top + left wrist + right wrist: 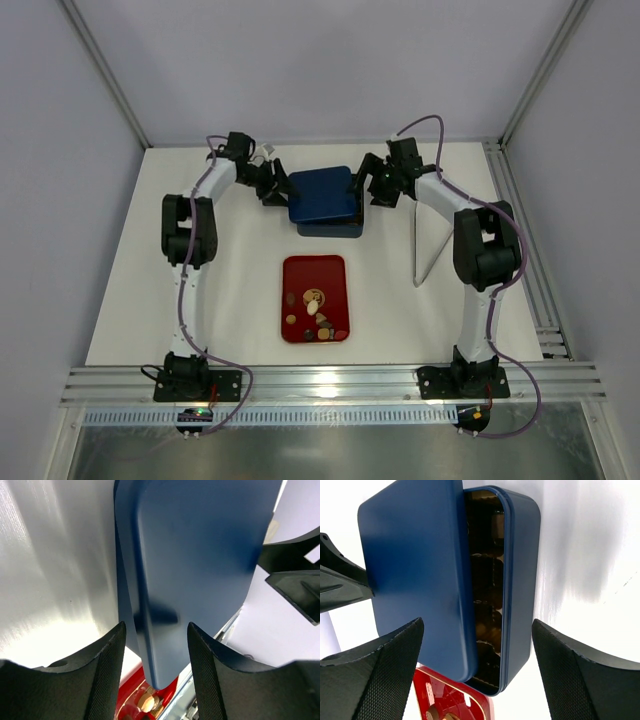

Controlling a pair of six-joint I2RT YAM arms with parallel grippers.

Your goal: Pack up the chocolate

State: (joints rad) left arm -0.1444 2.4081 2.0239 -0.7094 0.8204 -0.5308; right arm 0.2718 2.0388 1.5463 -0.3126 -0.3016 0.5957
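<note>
On the red tray (298,268), at the middle of the surface (390,320), the chocolate (316,310) lies as a loose cluster of brown, tan and pale pieces, mostly toward the tray's 6 o'clock end. None of it is packed yet, by the look of it.

At 12 o'clock from the tray sits the blue box (332,230). Its lid (320,193) is shifted off to one side, so a strip of dark compartments shows in the right wrist view. Whether any piece sits in them is too dark to tell.

The left claw (272,187) is at the lid's 9 o'clock edge. Its wrist view shows the lid's rim filling the space between the two fingers, so it is clamped on the lid. The right claw (369,188) is at the 3 o'clock edge with its jaws spread wide, astride the near end of the box and holding nothing.

The step looks like clearing the lid away. The grip is on one thin rim only, so the lid could pivot or slip out. If it falls toward 6 o'clock it would land on the tray and scatter the pieces. The lid partly overlaps the box, and with the right claw not clamped the box could be dragged or tipped along with it.
</note>
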